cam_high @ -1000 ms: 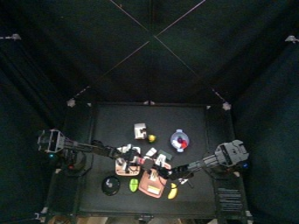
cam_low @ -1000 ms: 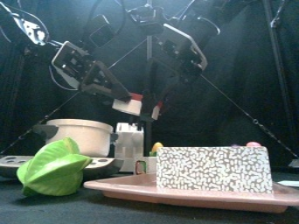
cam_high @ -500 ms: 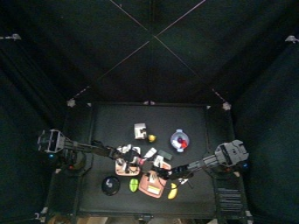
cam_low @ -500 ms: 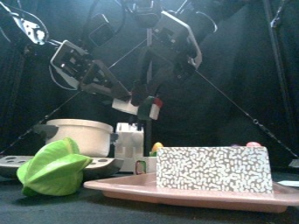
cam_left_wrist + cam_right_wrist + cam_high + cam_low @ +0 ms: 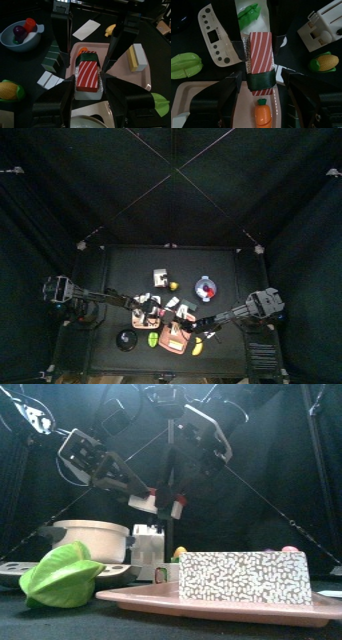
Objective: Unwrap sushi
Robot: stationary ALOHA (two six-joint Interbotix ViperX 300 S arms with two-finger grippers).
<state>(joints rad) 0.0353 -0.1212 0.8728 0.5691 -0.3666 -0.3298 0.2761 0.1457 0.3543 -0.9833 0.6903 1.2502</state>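
Held in the left pincers, between the open right ones: sushi (image 5: 87, 73).

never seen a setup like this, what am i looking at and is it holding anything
Two black robot arms work at a small black table inside black curtains. One camera looks straight down, one looks level from the table's front edge, and one rides on each wrist. Both wrist views look down on a toy sushi piece, red striped with a dark band, on white speckled rice above a pink tray. The left gripper holds it, and the right gripper has open jaws on either side of it. Toy foods, such as corn and a carrot, lie around.
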